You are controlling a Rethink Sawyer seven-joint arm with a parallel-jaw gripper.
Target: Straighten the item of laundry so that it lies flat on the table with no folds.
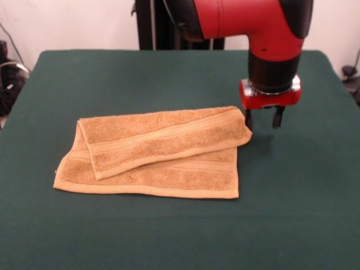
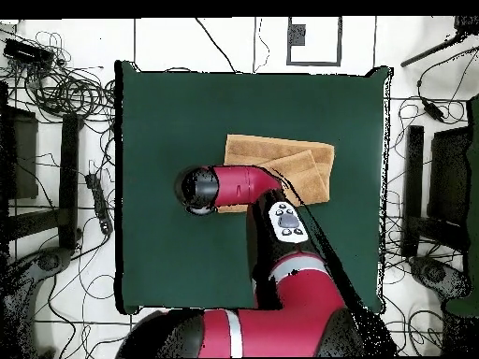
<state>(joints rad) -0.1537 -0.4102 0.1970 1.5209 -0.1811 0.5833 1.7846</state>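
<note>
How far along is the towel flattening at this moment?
Nothing looks done: the towel lies folded over itself on the table. The hand hangs open just beside the folded layer's corner, holding nothing. Still left: grasp that layer and pull it back until the towel lies flat.

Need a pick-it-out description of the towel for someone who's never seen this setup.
Start at the dark green table; the only cloth lying on it is an orange-tan terry towel near the middle. It is folded over itself, top layer skewed, with woven band stripes, and the red arm's open pincer hangs just beside its corner.
</note>
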